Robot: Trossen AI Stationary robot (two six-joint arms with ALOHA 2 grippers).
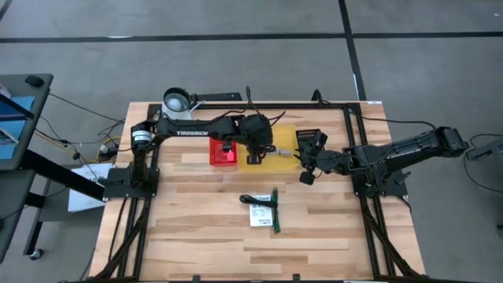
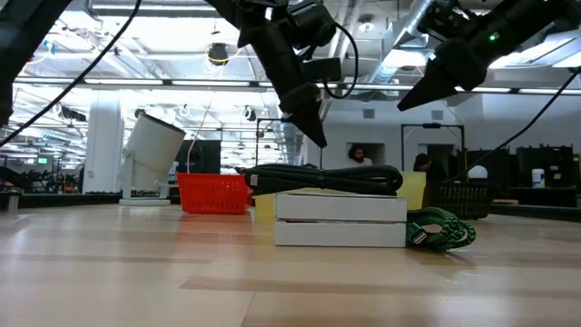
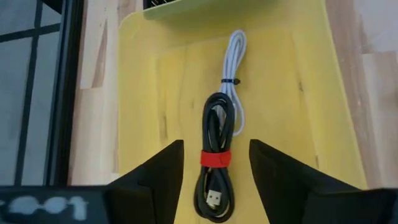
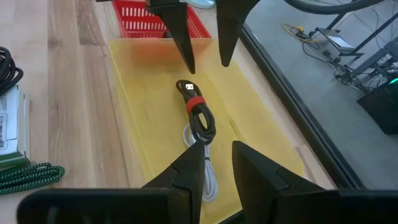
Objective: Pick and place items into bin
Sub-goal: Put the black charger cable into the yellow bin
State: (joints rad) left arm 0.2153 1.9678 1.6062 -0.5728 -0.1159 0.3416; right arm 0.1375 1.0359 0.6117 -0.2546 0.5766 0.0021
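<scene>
We find the left gripper (image 3: 216, 171) poised above the yellow bin (image 3: 143, 81), its fingers parted and clear of the coiled black cable (image 3: 216, 155), which lies flat on the bin floor directly beneath them with its red band showing. A white cable (image 3: 235, 74) lies just beyond it, touching, in the same bin. We judge the step in hand to be the release: the cable rests on the floor and nothing sits between the fingers.

In the high view the yellow bin (image 1: 277, 153) sits at about 12 o'clock from the table's centre, with a red basket (image 1: 223, 152) touching it at its 9 o'clock side and a black basket (image 1: 308, 137) at its 2 o'clock. The right gripper (image 4: 216, 165) hovers over the bin's 3 o'clock end; its fingers stand a little apart and hold nothing.

Remaining items lie near table centre, at 6 o'clock from the bin: another black cable (image 1: 258, 200) atop a white packet (image 1: 260, 216), and a green braided cord (image 1: 276, 211) beside it.

To finish this step well, we advise lifting the left gripper straight up before any sideways travel, so neither finger snags the coil. We also advise keeping the two arms apart over the bin, since both crowd it. The white cylinder on a stand at 11 o'clock is not to be taken.
</scene>
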